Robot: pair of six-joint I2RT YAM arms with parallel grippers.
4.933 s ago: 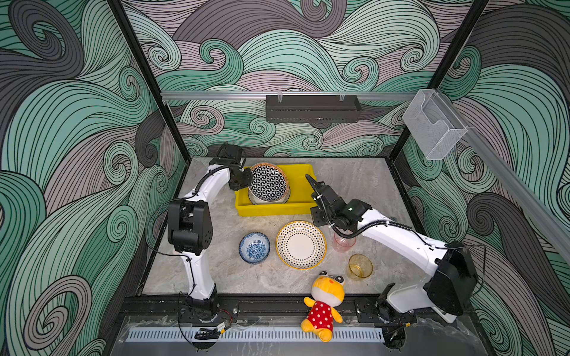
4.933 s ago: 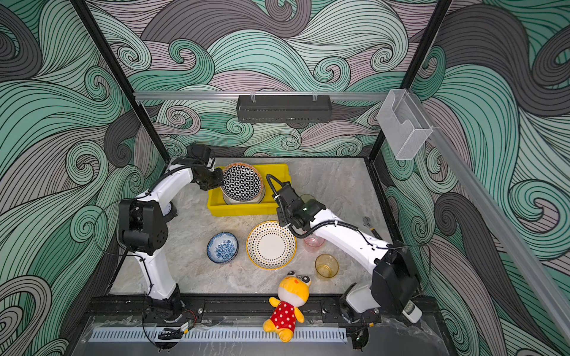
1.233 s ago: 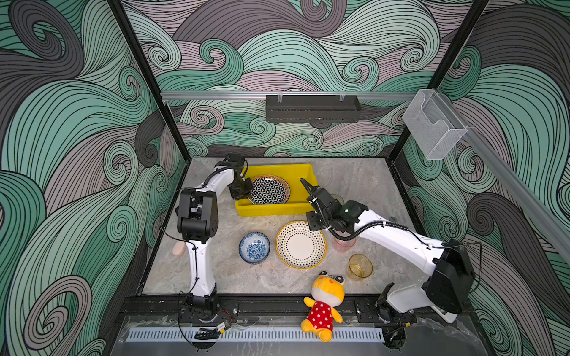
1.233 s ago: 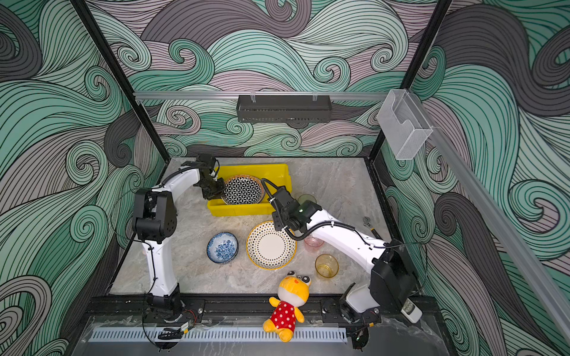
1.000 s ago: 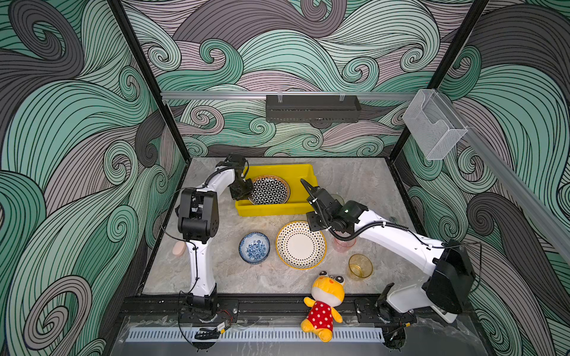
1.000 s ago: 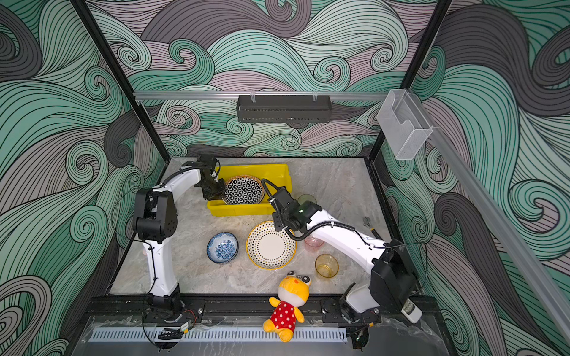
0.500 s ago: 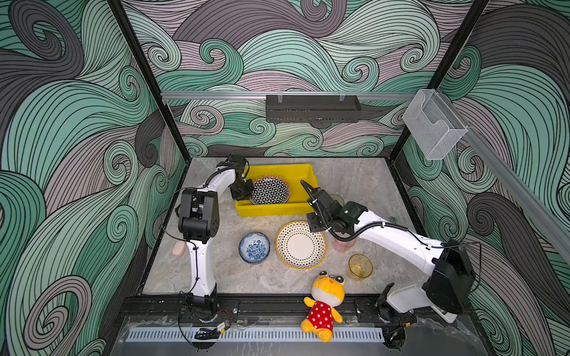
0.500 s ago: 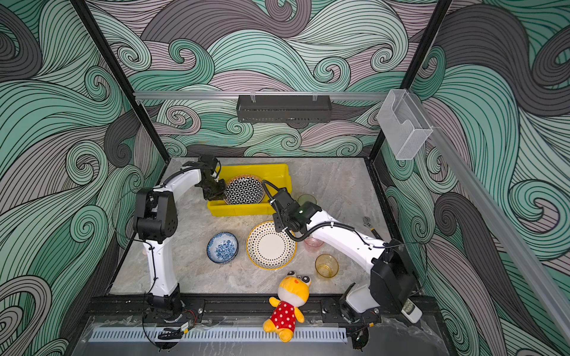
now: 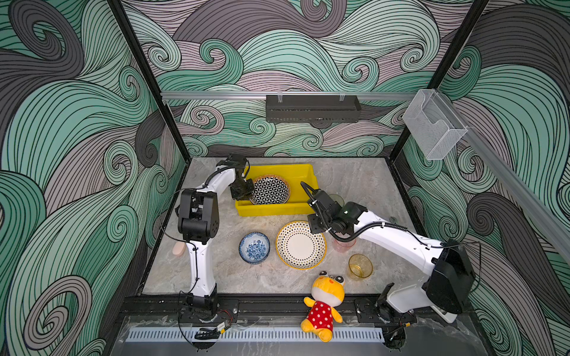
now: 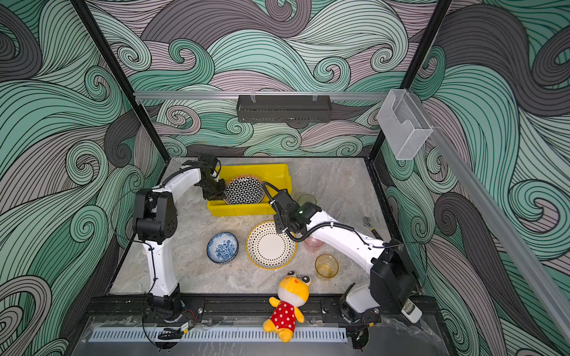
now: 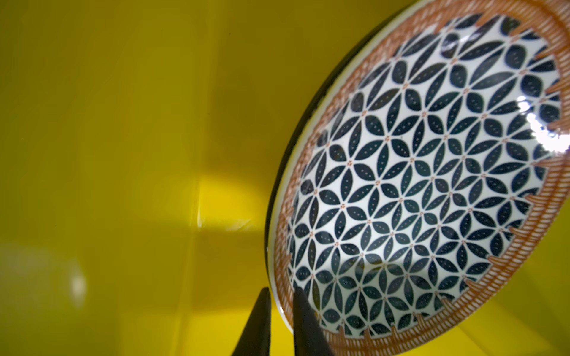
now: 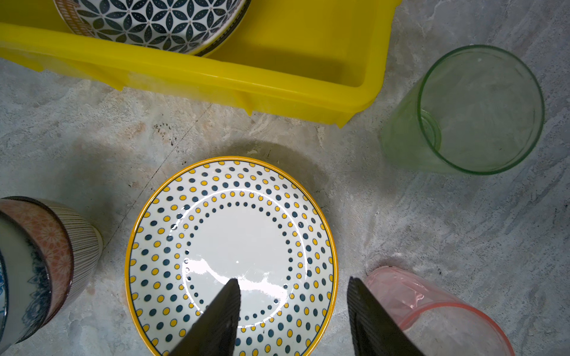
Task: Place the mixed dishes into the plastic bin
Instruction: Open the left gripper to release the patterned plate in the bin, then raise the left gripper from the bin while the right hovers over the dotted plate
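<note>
Step in hand: judged to be laying the geometric plate [image 9: 270, 189] down inside the yellow bin [image 9: 287, 168].
Left end effector [image 11: 280, 289]: narrow, with its two fingers on either side of the plate's rim, no longer gripping it.
Plate's place: inside the bin, reaching away from the left fingertips. Whether the far edge already touches the bin floor cannot be told.
Bin's place: its floor lies just below the left fingertips and its side wall is close behind them.
Doing it well: keep the fingers parted only enough to clear the rim. Draw back up along the wall without hooking the bin's lip.
Right end effector [image 12: 293, 280]: jaws moderately wide and holding nothing.
Dotted plate [image 9: 300, 245]: on the surface beneath the right end effector. One finger is over the plate's face and the other is past its rim.
Pink cup [image 12: 431, 314]: just beside that outer finger, so any closing move should avoid nudging it.
Green cup [image 12: 478, 108]: ahead of the right end effector, just beside the bin's corner.
Left to do: the dotted plate, the blue floral bowl [image 9: 254, 247], the amber cup [image 9: 360, 266] and both other cups stand outside the bin.
</note>
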